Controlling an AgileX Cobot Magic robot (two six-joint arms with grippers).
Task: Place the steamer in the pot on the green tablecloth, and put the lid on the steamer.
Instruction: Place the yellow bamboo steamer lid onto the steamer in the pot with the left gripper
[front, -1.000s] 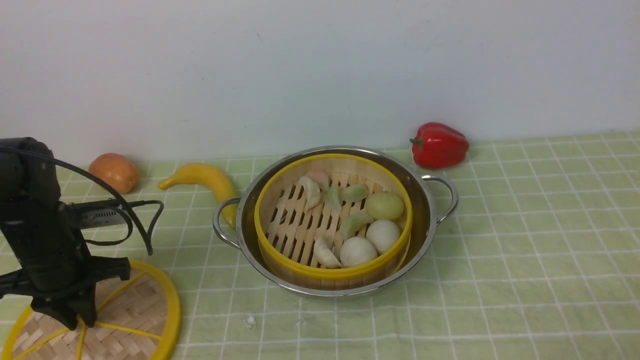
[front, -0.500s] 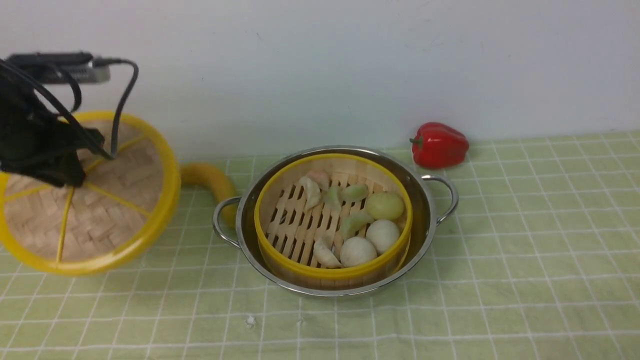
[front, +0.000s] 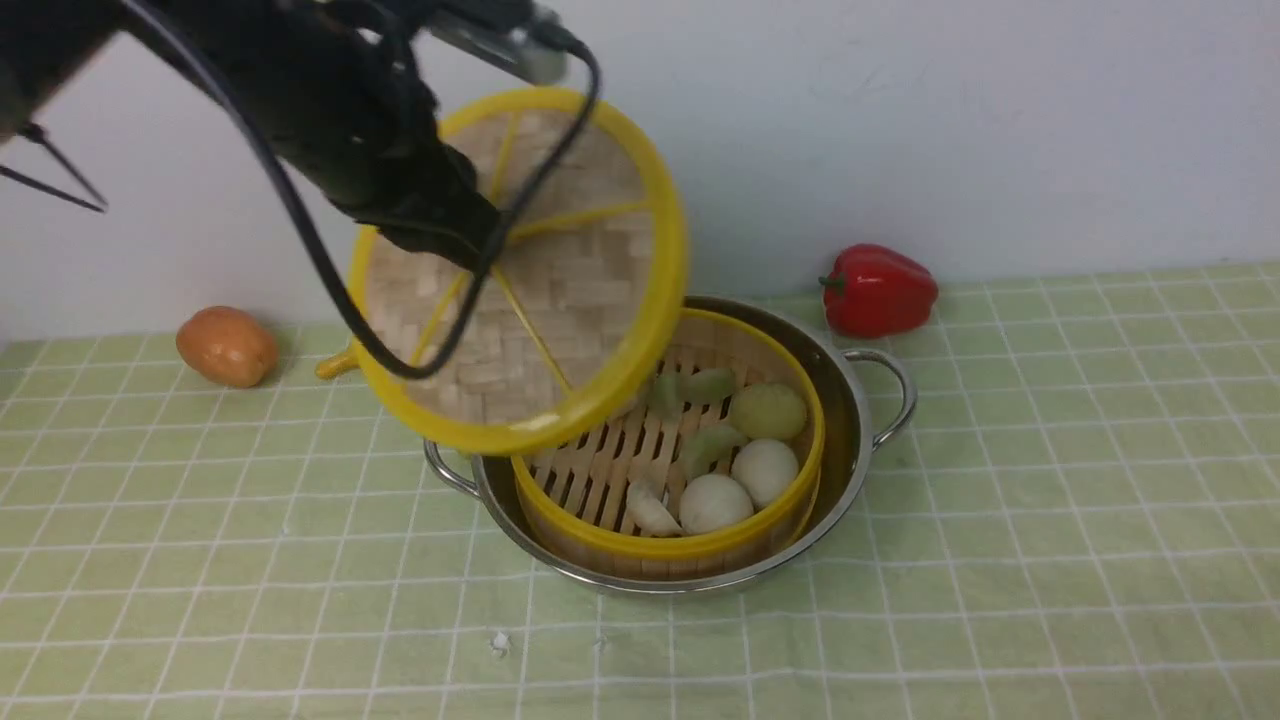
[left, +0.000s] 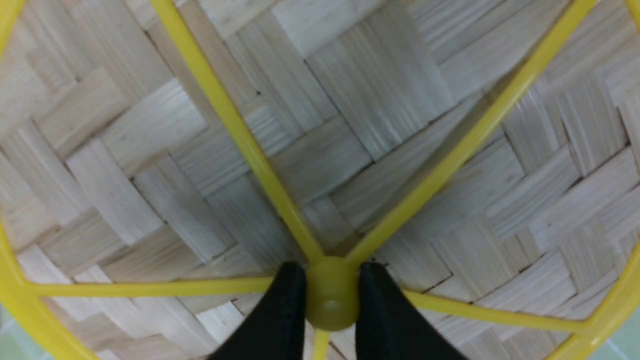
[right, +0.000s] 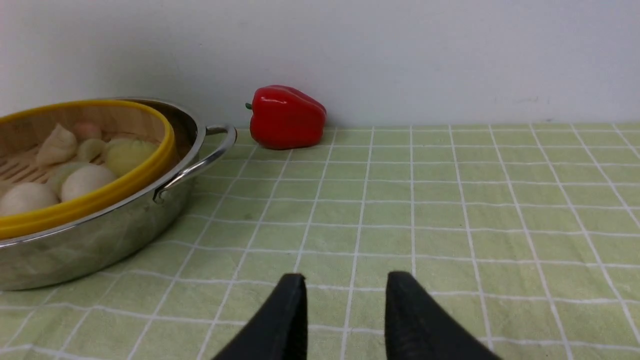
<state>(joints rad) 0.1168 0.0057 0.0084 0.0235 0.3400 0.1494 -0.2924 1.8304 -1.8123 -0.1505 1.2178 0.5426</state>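
The steamer (front: 700, 545), a bamboo basket with a yellow rim and dumplings and buns inside, sits in the shiny steel pot (front: 850, 440) on the green tablecloth (front: 1050, 500). My left gripper (front: 490, 250) is shut on the yellow hub of the lid (front: 570, 300), a woven disc with a yellow rim. The lid hangs tilted in the air over the pot's left rear part. The left wrist view shows both black fingers clamped on the hub (left: 332, 295) of the lid (left: 375, 100). My right gripper (right: 345, 280) stands open low over the cloth, right of the pot (right: 100, 240) and steamer (right: 90, 200).
A red bell pepper (front: 880, 290) lies by the wall behind the pot's right handle. An orange fruit (front: 227, 345) sits at the back left, and a yellow banana (front: 335, 365) pokes out from behind the lid. Small white crumbs (front: 498, 640) lie in front of the pot.
The left gripper has lifted the lid off the cloth at the front left and carried it up and right, to above the pot's left side. Pot and steamer have stayed put.
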